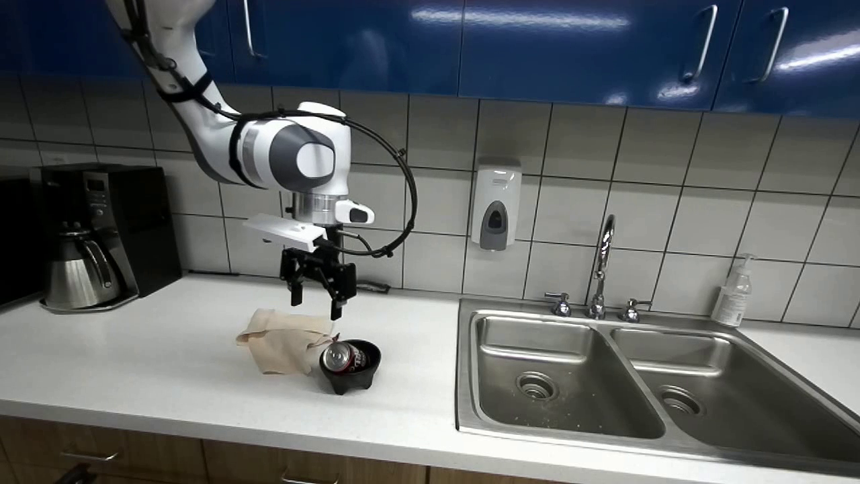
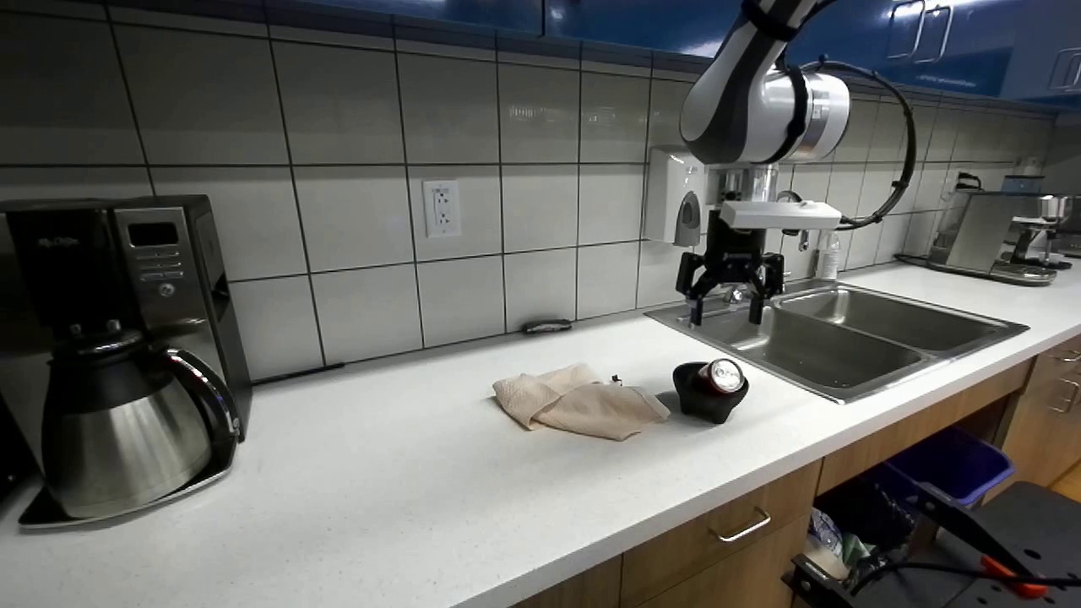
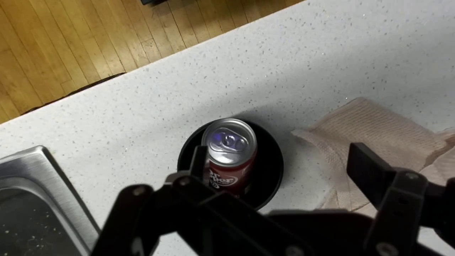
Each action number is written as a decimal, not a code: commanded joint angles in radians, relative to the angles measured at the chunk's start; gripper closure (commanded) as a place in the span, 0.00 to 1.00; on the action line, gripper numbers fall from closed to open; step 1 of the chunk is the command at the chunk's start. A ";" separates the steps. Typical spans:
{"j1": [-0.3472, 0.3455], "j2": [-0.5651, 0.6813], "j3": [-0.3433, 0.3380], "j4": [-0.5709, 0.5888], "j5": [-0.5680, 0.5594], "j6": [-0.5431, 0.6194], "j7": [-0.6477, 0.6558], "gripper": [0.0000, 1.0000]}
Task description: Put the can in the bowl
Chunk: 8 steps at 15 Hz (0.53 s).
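Note:
A dark red can (image 1: pixel 344 356) with a silver top lies tilted inside a small black bowl (image 1: pixel 351 384) on the white counter. The can (image 2: pixel 725 377) leans against the bowl's rim (image 2: pixel 708 409) with its top sticking out. In the wrist view the can (image 3: pixel 231 144) sits in the left part of the bowl (image 3: pixel 270 167), and a finger hides some of its side. My gripper (image 1: pixel 316 306) is open and empty, well above the counter. It also shows open in an exterior view (image 2: pixel 726 319) and in the wrist view (image 3: pixel 279 156), with its fingers wide apart.
A crumpled beige cloth (image 1: pixel 285 343) lies beside the bowl. A double steel sink (image 1: pixel 468 376) with a faucet (image 1: pixel 599 269) is on the other side. A coffee maker (image 2: pixel 169 253) stands at the counter's far end. A soap dispenser (image 1: pixel 496 205) hangs on the tiled wall.

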 commanded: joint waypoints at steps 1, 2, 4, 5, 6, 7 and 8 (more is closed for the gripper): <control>0.009 -0.139 0.015 -0.108 -0.033 0.002 -0.045 0.00; 0.014 -0.170 0.020 -0.135 -0.042 0.010 -0.052 0.00; 0.023 -0.228 0.026 -0.181 -0.059 0.020 -0.066 0.00; 0.027 -0.259 0.029 -0.203 -0.067 0.023 -0.074 0.00; 0.031 -0.290 0.033 -0.224 -0.072 0.024 -0.083 0.00; 0.036 -0.318 0.036 -0.241 -0.075 0.021 -0.090 0.00; 0.041 -0.348 0.038 -0.256 -0.074 0.007 -0.105 0.00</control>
